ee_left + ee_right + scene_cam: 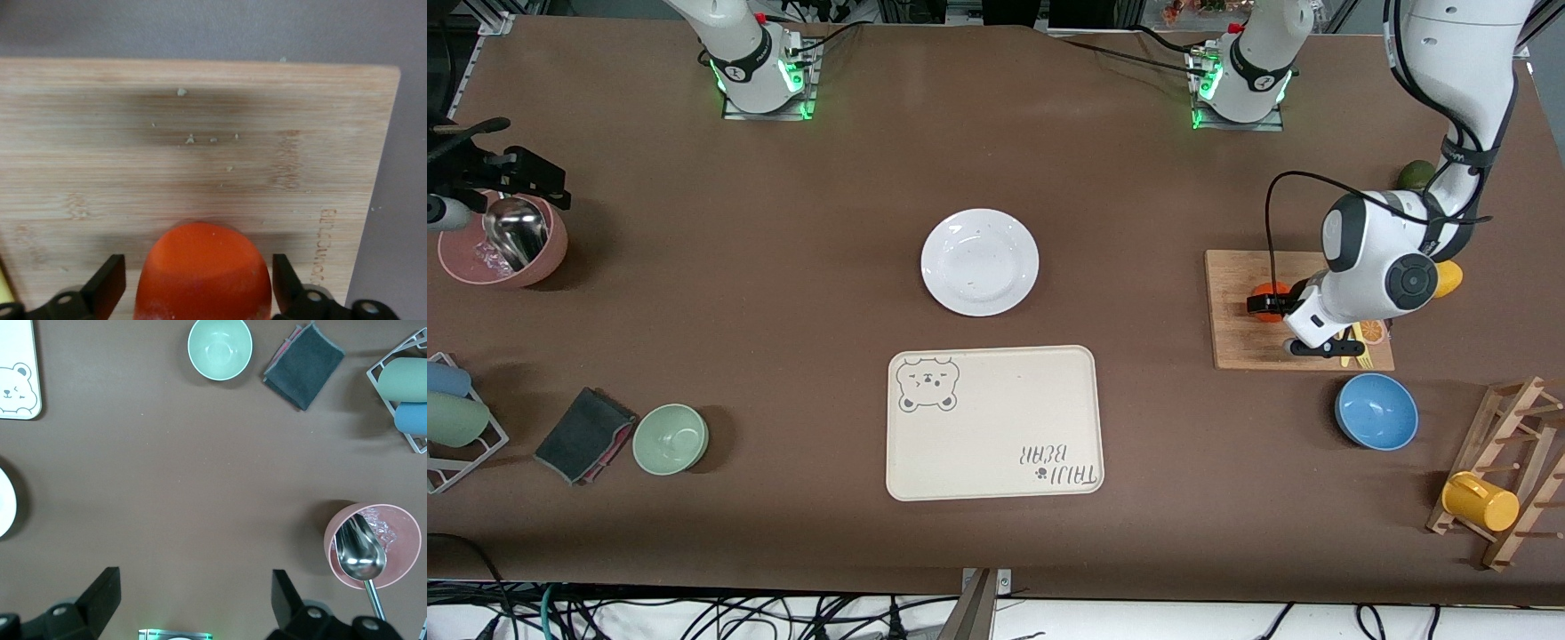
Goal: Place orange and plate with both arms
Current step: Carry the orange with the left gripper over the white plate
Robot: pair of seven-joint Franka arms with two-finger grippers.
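The orange (1268, 291) sits on a wooden cutting board (1236, 342) toward the left arm's end of the table. My left gripper (1270, 303) is down at the board, open, with one finger on each side of the orange (203, 273) and a small gap at each. The white plate (980, 262) lies empty mid-table, just farther from the front camera than the bear tray (996, 427). My right gripper (197, 587) is open and empty, held high over bare table near its base; it shows at the left edge of the front view. The plate's edge shows in the right wrist view (5, 503).
A lemon (1449, 277) and a dark green fruit (1414, 173) lie beside the board. A blue bowl (1376, 411) and a rack with a yellow mug (1480, 502) stand nearer the camera. A green bowl (671, 438), grey cloth (585, 436) and pink bowl (463, 267) with a spoon sit at the right arm's end.
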